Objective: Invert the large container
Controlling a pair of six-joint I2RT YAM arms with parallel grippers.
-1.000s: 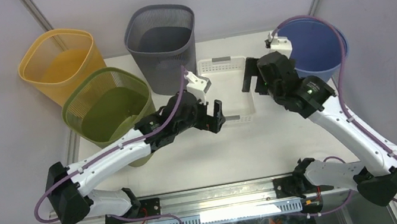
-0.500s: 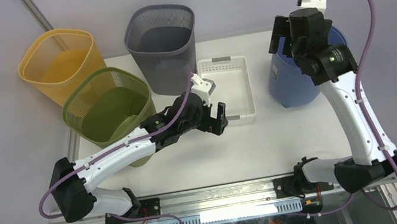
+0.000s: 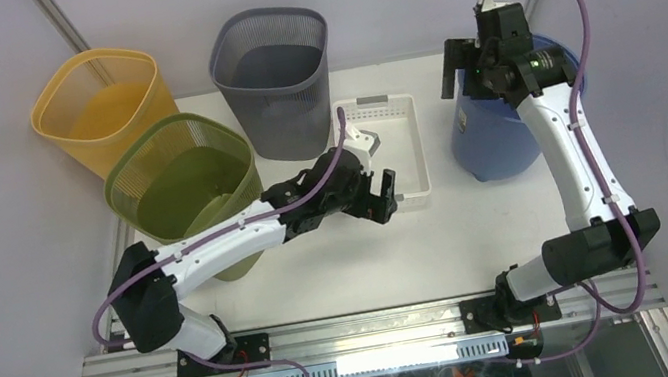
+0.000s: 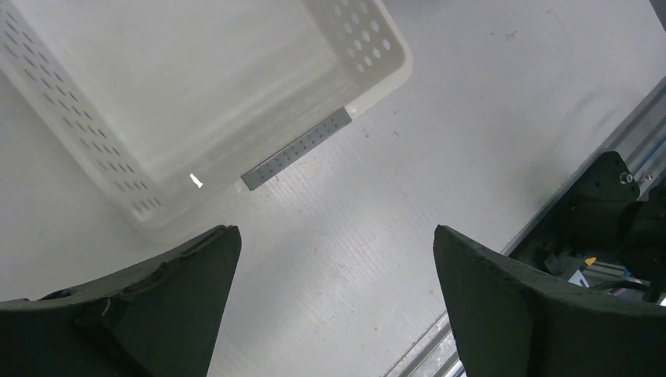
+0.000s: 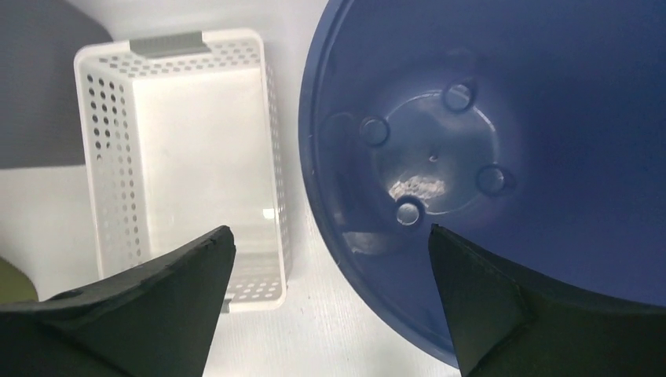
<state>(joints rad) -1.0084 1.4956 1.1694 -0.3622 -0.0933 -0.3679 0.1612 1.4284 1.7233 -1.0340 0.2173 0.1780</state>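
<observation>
A large round blue plastic tub [image 3: 494,138] stands upright on the white table [image 3: 371,253], mouth up, just beside the right long side of a white perforated rectangular plastic basket [image 3: 400,148], with a narrow strip of table between them. In the right wrist view the blue tub [image 5: 503,118] shows its inner floor with four round moulded bumps, and nothing lies inside it.

The right gripper [image 3: 465,66] hangs above the tub's rim on the basket side, level with the basket's far end. Its claw stands wide apart and holds nothing. From its own camera the right gripper [image 5: 328,232] looks down at a slant. One finger is over the basket [image 5: 196,157], the other is over the tub's interior, and the tub's rim runs between them.

The left gripper [image 3: 383,203] hovers over the basket's near short end, beside the grey handle strip [image 4: 296,149] fixed to that wall. Its claw is also spread wide and empty. Between the fingers of the left gripper [image 4: 334,236] only bare table and a corner of the basket [image 4: 196,94] show.

A grey mesh waste bin [image 3: 272,77] stands just left of the basket's far end. An olive-green mesh bin [image 3: 181,177] sits further left of the basket. A yellow mesh bin [image 3: 99,104] is beyond it, well apart from the basket. All three bins stand upright with their mouths open.
</observation>
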